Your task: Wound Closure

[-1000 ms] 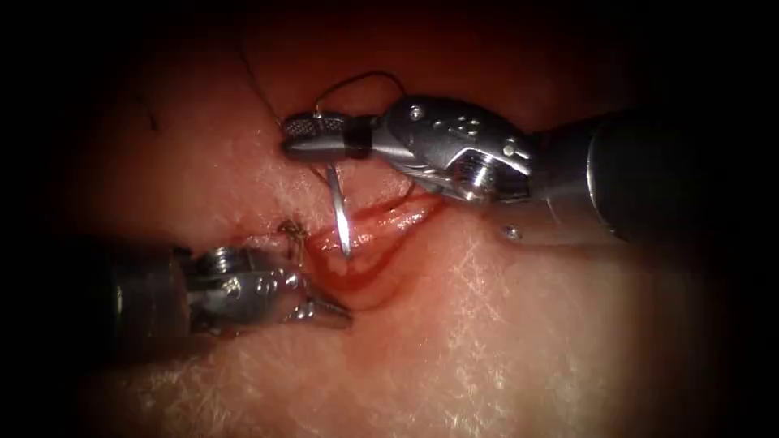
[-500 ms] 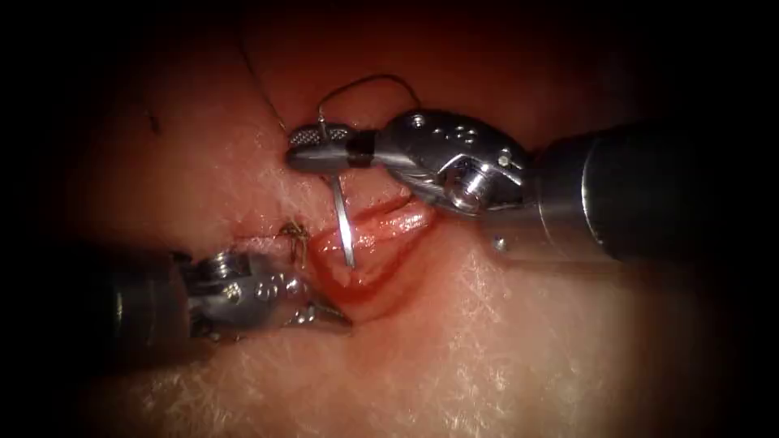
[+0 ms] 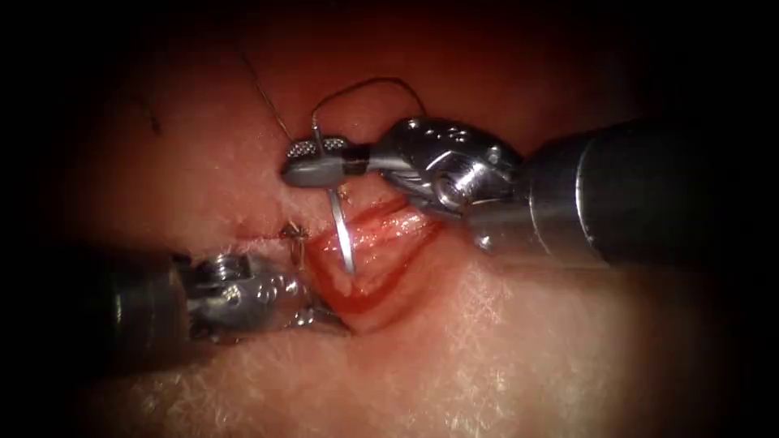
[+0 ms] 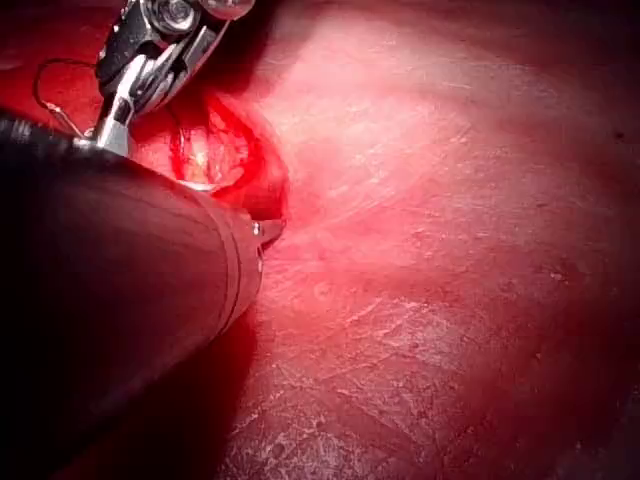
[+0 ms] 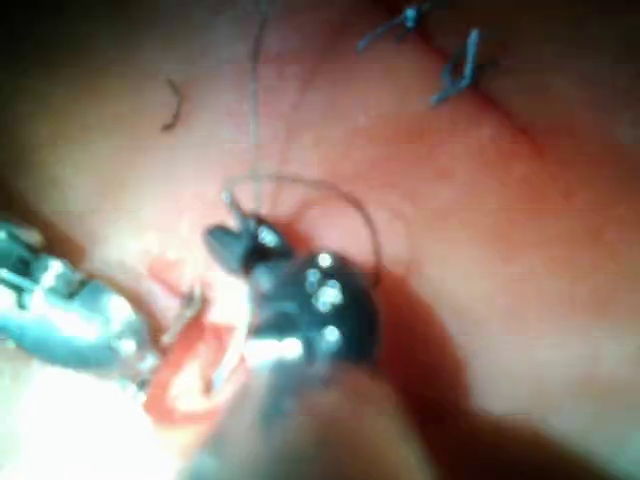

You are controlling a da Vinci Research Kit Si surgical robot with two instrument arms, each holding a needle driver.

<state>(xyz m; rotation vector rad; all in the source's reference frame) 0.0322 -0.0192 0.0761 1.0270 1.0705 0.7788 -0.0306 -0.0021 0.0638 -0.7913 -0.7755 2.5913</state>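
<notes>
The right tool point(image 3: 312, 161) has its jaws closed on the needle point(image 3: 341, 231). It grips the needle near the thread end, where the thread point(image 3: 365, 85) joins on. From the jaws the needle curves down toward the near side. Its sharp tip hangs over the open cut point(image 3: 369, 259), just above the wet red inside. I cannot tell if the tip touches the tissue point(image 3: 527, 349); it does not look pushed in.

The thread makes a small loop on the far side of the right tool's jaws, then runs off to the far left over the tissue. In the right wrist view, the right tool point(image 5: 235, 245) shows with the same loop of thread point(image 5: 330, 195) by it.

The left tool point(image 3: 320, 312) sits on the left side of the cut, at its near edge, with its tip at the lip. I cannot tell if its jaws are open or closed, or if they hold any tissue. In the left wrist view the tip of the left tool point(image 4: 268, 230) sits right by the cut point(image 4: 225, 160).

Just left of the cut's far end is a small knot point(image 3: 294, 235), a stitch already tied there.

The needle looks thin, stiff and slippery, so it could twist in the jaws. A good place to hold it is on the curved body, away from the sharp tip and the thread end. The thread is very light and floppy. The tissue looks soft and wet and could tear, so take its edge gently.
</notes>
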